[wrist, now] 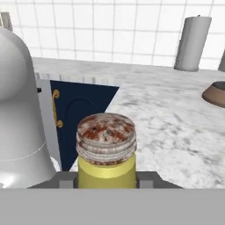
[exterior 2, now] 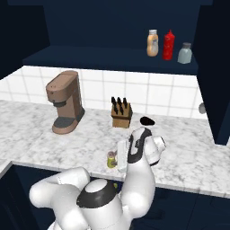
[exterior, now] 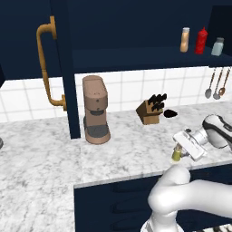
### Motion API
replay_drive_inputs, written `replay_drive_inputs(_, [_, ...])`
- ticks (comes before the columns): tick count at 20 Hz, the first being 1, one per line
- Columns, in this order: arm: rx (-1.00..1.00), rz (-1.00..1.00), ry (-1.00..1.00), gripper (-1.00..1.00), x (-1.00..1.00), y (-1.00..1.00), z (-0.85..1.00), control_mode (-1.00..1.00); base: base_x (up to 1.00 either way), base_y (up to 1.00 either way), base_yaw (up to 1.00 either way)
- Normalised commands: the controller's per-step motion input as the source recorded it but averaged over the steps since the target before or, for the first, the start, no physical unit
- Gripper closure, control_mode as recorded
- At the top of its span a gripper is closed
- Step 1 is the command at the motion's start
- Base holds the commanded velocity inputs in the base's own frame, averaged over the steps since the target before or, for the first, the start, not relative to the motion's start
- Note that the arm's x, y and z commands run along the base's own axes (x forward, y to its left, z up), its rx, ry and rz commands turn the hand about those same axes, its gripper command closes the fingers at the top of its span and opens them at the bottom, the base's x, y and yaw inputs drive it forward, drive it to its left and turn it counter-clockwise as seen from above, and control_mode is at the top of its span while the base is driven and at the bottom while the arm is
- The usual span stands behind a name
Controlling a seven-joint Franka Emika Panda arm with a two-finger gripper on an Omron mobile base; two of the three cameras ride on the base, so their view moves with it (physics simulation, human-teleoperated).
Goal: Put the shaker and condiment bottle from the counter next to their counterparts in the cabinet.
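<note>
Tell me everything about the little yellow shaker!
The shaker is a small yellow-green cylinder with a grey metal top flecked rusty brown. It stands upright near the front edge of the marbled counter, below the cabinet shelf. The gripper has its fingers shut against both its sides.

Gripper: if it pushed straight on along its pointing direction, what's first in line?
The shaker: it sits between the gripper's closed fingers. Beyond it lies bare counter, depth unclear.
</note>
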Motion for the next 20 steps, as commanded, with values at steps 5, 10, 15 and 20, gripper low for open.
replay_drive_inputs(5, [-0.09,-0.11,-0.12,1.00,-0.15,0.00,0.43,-1.00,0.00,0.00,0.00])
replay_drive_inputs(10, [-0.13,-0.30,-0.04,1.00,-0.01,0.00,0.18,-1.00,0.00,0.00,0.00])
replay_drive_inputs(15, [-0.09,-0.35,-0.01,1.00,0.00,0.00,0.16,-1.00,0.00,0.00,0.00])
replay_drive_inputs(20, [-0.10,-0.37,-0.05,1.00,0.00,-0.01,0.19,-1.00,0.00,0.00,0.00])
